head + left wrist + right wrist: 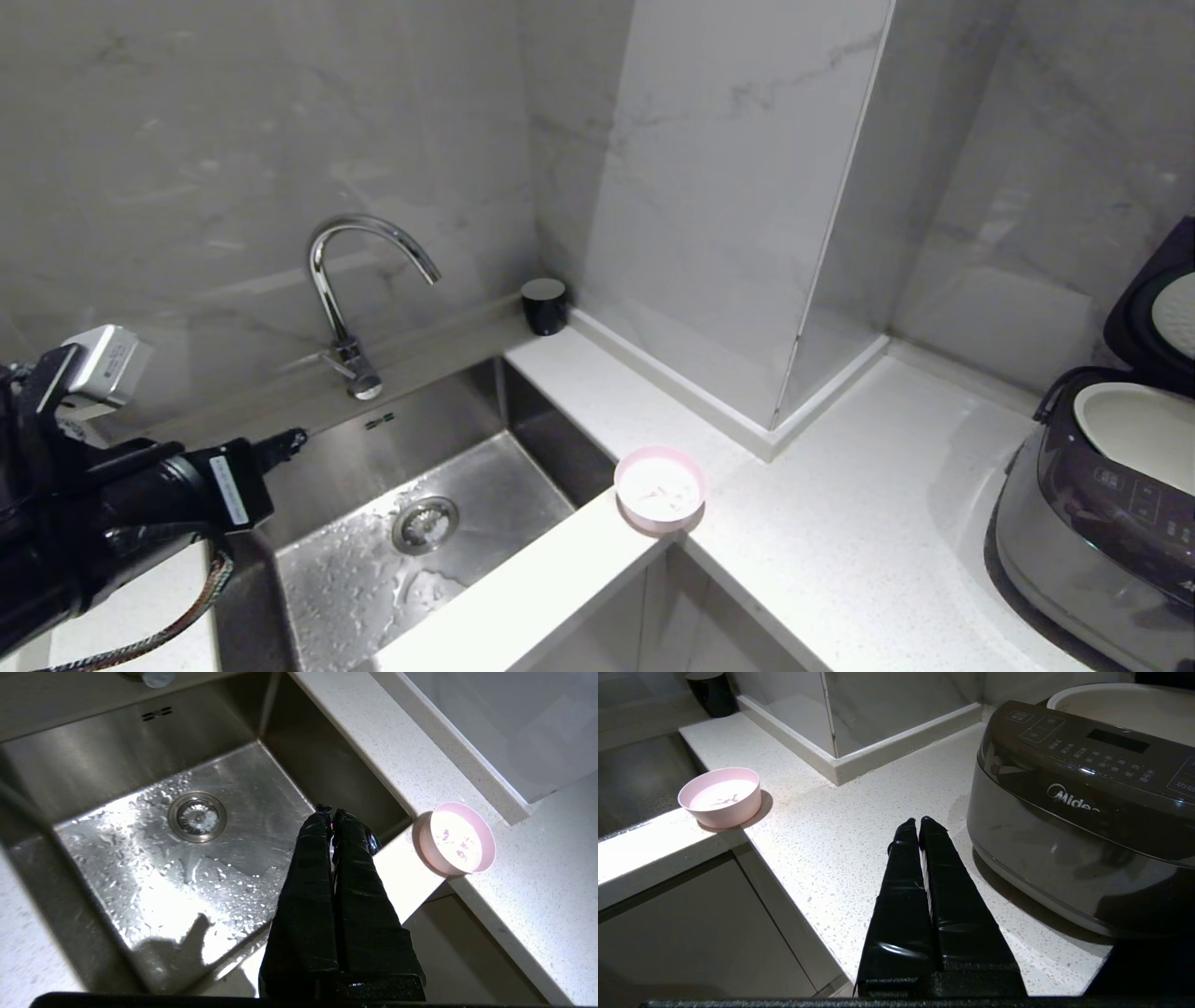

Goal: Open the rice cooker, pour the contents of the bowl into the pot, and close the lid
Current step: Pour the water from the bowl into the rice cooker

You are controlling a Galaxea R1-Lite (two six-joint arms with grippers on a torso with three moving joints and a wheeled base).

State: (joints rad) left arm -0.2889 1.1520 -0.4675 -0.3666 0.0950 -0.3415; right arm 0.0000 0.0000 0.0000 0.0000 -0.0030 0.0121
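The pale pink bowl (659, 488) stands on the white counter at the sink's corner, with a few whitish bits, the contents (665, 487), inside. At the far right the rice cooker (1092, 523) has its lid (1153, 308) raised, so the cream-white pot (1139, 434) lies bare. My left gripper (297, 439) hangs shut and empty over the sink, well left of the bowl (457, 838); the left wrist view shows this gripper (331, 811) with its fingers pressed together. My right gripper (919, 822) is shut and empty, low over the counter between the bowl (720, 796) and the cooker (1064, 826).
A wet steel sink (373, 551) with a drain (425, 524) and a curved tap (347, 280) fills the left. A black cup (544, 304) stands at the back wall. A marble column (738, 233) juts out behind the bowl. The counter's front edge (523, 597) drops to cabinet doors.
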